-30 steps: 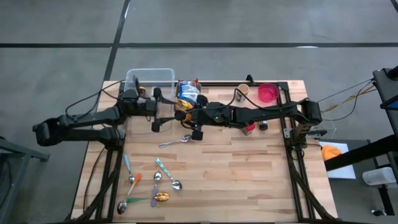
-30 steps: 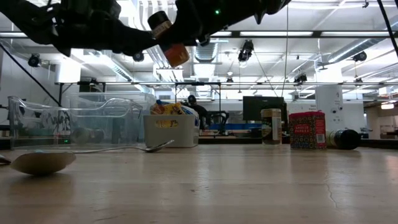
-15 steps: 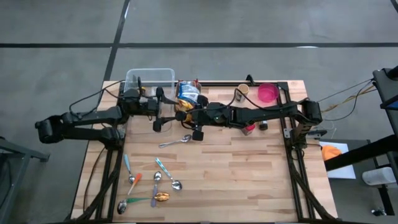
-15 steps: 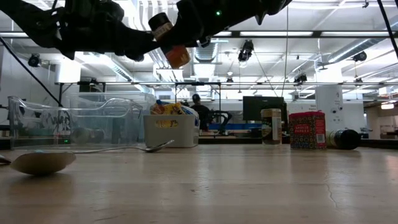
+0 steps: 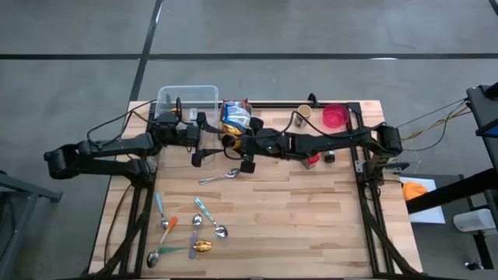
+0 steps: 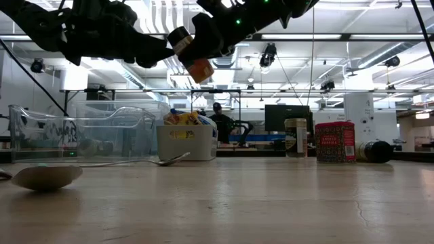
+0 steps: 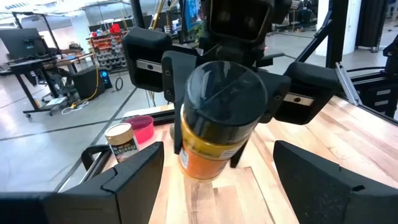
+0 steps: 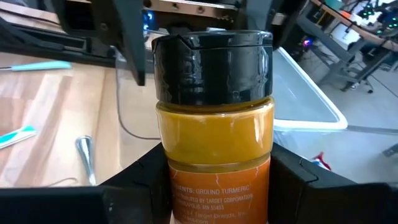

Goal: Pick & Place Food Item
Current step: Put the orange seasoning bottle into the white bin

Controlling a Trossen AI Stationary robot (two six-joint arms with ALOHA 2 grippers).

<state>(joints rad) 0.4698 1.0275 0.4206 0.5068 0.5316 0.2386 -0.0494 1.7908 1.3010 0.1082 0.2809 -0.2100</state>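
The right gripper (image 8: 214, 205) is holding a turmeric jar (image 8: 214, 124) high above the worktop (image 5: 311, 210), its 2 fingers closed partway on the jar's lower body, just beside the white food bin (image 5: 236, 117). The jar's black cap (image 7: 225, 87) is pointing toward the left gripper (image 7: 217, 171), whose fingers are standing wide apart with nothing between them, facing the jar from close range near the clear container (image 5: 187, 99).

This is looking like a handover in mid-air. To do it well, the left fingers should be sliding around the cap end squarely, closing on the jar before the right fingers are letting go. Whether the left fingers are already level with the cap is hard to judge in the high view, so a slow approach is safer. The jar is tilting in the low view (image 6: 192, 53), so a loose grip could be letting it slip.
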